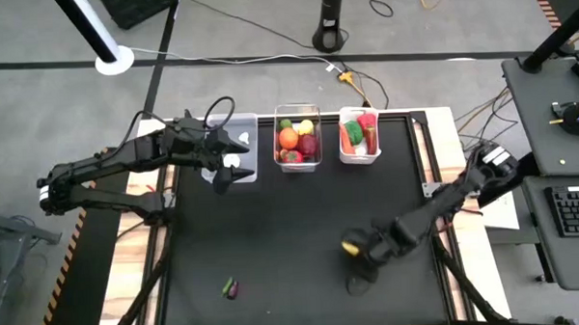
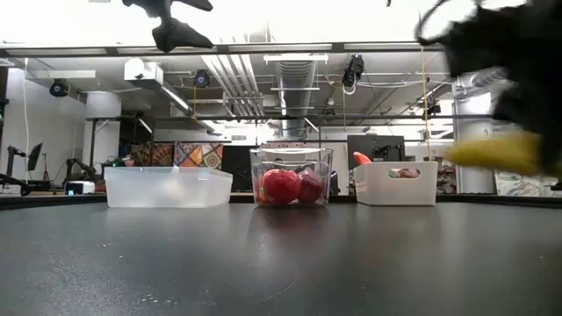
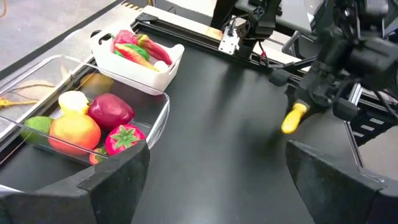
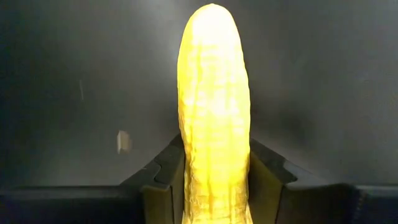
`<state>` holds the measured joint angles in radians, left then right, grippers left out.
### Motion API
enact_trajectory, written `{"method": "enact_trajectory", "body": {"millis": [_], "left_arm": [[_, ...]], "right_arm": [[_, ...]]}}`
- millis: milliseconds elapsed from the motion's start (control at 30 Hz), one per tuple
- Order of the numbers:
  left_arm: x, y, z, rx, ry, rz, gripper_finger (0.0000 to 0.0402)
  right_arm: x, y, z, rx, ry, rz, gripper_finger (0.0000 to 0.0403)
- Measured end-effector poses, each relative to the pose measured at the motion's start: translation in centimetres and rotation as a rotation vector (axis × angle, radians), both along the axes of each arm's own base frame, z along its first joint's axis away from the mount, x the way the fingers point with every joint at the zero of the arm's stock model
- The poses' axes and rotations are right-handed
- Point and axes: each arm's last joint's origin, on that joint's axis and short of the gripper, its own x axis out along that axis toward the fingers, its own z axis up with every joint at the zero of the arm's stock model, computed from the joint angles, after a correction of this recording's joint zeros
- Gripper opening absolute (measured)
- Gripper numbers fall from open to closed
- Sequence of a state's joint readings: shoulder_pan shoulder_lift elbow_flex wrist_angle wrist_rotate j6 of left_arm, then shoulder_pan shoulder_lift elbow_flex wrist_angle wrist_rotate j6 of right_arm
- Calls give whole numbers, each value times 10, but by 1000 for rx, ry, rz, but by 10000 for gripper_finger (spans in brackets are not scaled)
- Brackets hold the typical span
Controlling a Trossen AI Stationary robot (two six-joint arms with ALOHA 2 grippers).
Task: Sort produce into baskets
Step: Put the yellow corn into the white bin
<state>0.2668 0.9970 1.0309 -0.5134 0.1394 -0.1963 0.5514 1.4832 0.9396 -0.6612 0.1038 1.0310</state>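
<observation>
Corn (image 4: 213, 118) fills the right wrist view, a yellow cob lying lengthwise between the right gripper's (image 1: 358, 249) fingers, which are clenched on its near end; from above, gripper and corn sit toward the front of the black mat (image 1: 302, 230), well apart from the middle bin (image 1: 298, 141), and the low view shows the cob clear of the surface; so the step in hand looks like the pick just made, with the carry to a bin next.

Going largest to smallest: the mat lies bare between corn and bins, so the travel lane is wide; only the mat's raised side rails and the bin walls are edges to mind; the corn must rise above a rim before release. Left of the middle bin stands a clear bin (image 1: 239, 150), over which the left gripper (image 1: 224, 163) hovers with fingers spread wide, holding nothing; right of the middle bin sits the white bin (image 1: 358, 136), holding vegetables, the likely target. A small purple piece (image 1: 231, 288) lies far in front of the middle bin, unsorted.
</observation>
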Motion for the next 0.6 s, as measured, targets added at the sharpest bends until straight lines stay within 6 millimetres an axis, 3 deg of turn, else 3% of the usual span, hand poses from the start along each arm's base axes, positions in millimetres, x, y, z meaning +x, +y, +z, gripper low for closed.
{"method": "enact_trajectory", "body": {"millis": [167,367,600], "left_arm": [[0,0,0,-22,-5,11,355],[0,0,1,-52,-13,28,355],[1,0,2,-103,-29,56,355]], "right_arm": [[14,-53,35,-103,-214,-163,115],[25,-130,78,-262,-492,-318,114],[20,-216,98,-409,-602,-449,116]]}}
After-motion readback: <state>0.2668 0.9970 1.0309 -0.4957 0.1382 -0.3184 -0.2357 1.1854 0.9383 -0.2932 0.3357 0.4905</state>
